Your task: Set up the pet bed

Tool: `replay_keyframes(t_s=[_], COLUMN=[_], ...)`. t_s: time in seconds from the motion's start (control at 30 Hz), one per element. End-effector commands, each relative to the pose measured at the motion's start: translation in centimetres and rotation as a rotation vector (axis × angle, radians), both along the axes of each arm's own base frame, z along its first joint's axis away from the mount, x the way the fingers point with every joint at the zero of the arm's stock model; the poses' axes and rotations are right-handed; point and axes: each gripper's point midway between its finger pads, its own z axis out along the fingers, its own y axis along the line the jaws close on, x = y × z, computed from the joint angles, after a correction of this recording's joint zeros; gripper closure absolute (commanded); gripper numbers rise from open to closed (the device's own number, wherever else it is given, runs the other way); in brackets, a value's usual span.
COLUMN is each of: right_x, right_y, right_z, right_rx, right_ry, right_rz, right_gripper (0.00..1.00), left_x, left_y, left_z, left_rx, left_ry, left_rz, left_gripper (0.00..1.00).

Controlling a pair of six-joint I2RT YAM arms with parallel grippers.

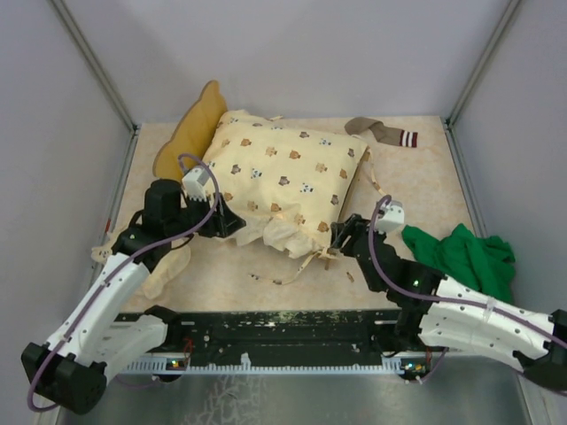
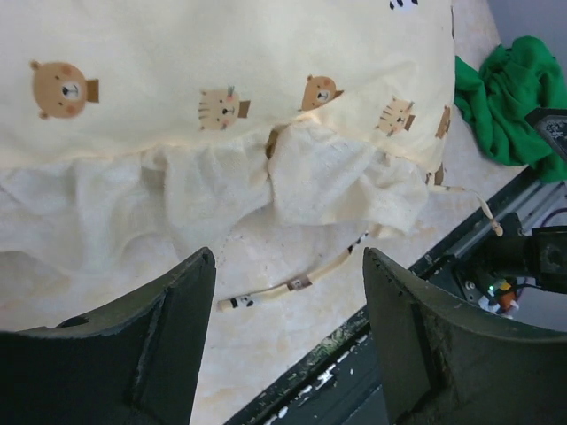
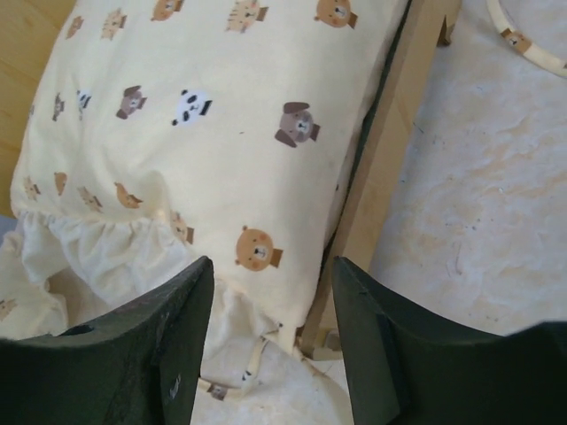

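The pet bed lies under a cream animal-print quilt (image 1: 279, 177); only its light-wood headboard (image 1: 189, 131) shows at the back left, and a side rail (image 3: 387, 155) shows in the right wrist view. My left gripper (image 1: 232, 221) is open at the quilt's near-left ruffled edge (image 2: 177, 190), holding nothing; a tie strap (image 2: 292, 285) lies on the table between its fingers. At the quilt's near-right corner, my right gripper (image 1: 341, 235) is open, its fingers either side of the quilt corner (image 3: 257, 252) and rail end, gripping nothing.
A green cloth (image 1: 462, 255) is bunched on the right next to the right arm. A striped sock (image 1: 383, 131) lies at the back right. Another cream piece of cloth (image 1: 164, 266) lies under the left arm. Grey walls enclose the table; the black base rail (image 1: 283, 328) runs along the near edge.
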Motion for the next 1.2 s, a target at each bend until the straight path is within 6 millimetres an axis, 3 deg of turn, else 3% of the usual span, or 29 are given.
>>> replay_keyframes(t_s=[0.0,0.13,0.3,0.47,0.6,0.83,1.07,1.17], right_x=[1.3,3.1,4.4,5.5,5.9,5.0,5.8,5.1], right_y=[-0.1,-1.4,0.1,0.0,0.4,1.5,1.5,1.9], right_z=[-1.2,-3.5,-4.8,-7.3,-8.6,-10.4,-8.7,-8.8], right_rx=[0.034,0.053,0.057,0.045,-0.003,-0.18,-0.228,-0.266], right_ry=[0.045,0.14,0.183,0.239,0.249,0.227,0.124,0.122], right_rz=[0.08,0.008,0.027,-0.016,0.008,0.214,0.411,0.492], right_gripper=[0.47,0.53,0.53,0.58,0.67,0.84,0.92,0.95], left_x=[1.9,2.0,1.4,1.0,0.1,-1.9,-4.4,-4.9], left_y=[0.8,0.4,-0.4,-0.7,-1.9,-4.3,-7.5,-8.2], left_z=[1.6,0.9,0.3,-0.3,0.3,2.7,4.4,4.5], left_rx=[0.07,0.1,0.075,0.06,0.016,0.042,0.002,-0.021], left_ry=[-0.12,-0.113,-0.109,-0.103,-0.132,-0.262,-0.408,-0.43], left_rz=[0.023,-0.031,-0.082,-0.11,-0.195,-0.348,-0.49,-0.539], left_gripper=[0.28,0.28,0.3,0.31,0.39,0.37,0.37,0.37])
